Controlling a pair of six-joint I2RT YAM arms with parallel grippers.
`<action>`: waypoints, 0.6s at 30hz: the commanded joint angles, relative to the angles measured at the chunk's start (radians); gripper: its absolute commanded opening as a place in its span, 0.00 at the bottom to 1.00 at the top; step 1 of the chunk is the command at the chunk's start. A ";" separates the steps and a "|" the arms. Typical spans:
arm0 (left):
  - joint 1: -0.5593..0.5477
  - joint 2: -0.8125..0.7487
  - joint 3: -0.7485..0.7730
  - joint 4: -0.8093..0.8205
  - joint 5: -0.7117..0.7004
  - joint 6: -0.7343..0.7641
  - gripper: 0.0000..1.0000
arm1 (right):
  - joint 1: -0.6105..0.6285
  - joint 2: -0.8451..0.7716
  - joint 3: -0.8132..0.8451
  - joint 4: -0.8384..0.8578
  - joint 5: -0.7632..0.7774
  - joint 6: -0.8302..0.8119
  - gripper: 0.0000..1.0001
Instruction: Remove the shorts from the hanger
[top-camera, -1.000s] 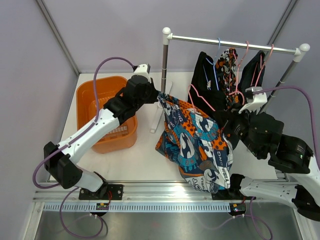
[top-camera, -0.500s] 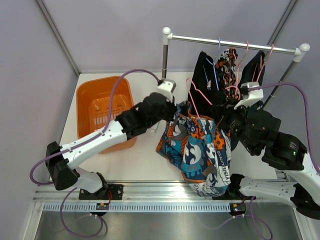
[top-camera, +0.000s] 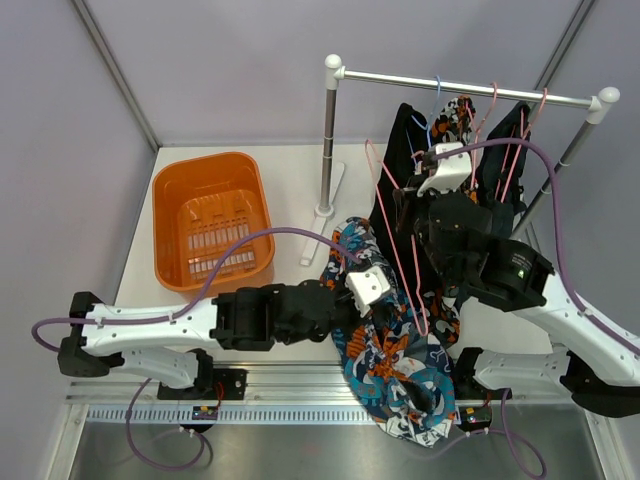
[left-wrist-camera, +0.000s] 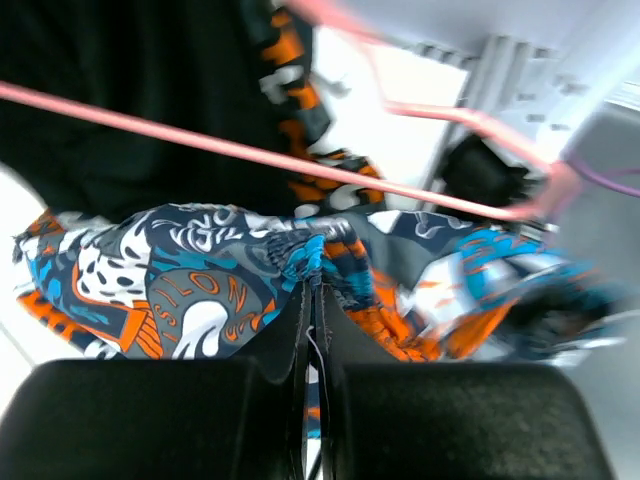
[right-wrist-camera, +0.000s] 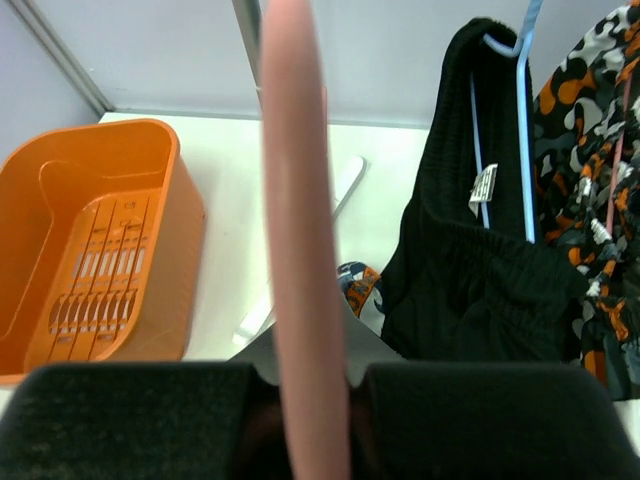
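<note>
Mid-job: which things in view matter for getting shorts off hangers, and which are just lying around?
In the job: patterned shorts, pinched by left gripper; pink hanger, clamped by right gripper; black shorts, camouflage shorts, navy shorts, all hanging.
Just around: orange basket; clothes rail.

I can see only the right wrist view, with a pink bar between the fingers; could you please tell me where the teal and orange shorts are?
Observer: The left gripper is shut on a fold of the patterned shorts.
Operator: Thank you. Are they off the pink hanger?
Observer: I cannot tell; in the top view the pink hanger lies across them.
Operator: What else hangs on the rail?
Observer: Beyond the black shorts and camouflage shorts you see, dark shorts hang at the rail's right end.
</note>
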 joint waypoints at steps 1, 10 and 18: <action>-0.008 -0.062 0.052 0.049 -0.094 0.065 0.00 | -0.002 0.005 0.102 0.052 0.083 -0.035 0.00; 0.120 -0.088 0.385 -0.153 -0.559 0.071 0.00 | -0.003 -0.045 0.191 -0.047 0.144 -0.042 0.00; 0.343 -0.001 0.866 0.105 -0.584 0.439 0.00 | -0.003 -0.081 0.214 -0.139 0.164 -0.022 0.00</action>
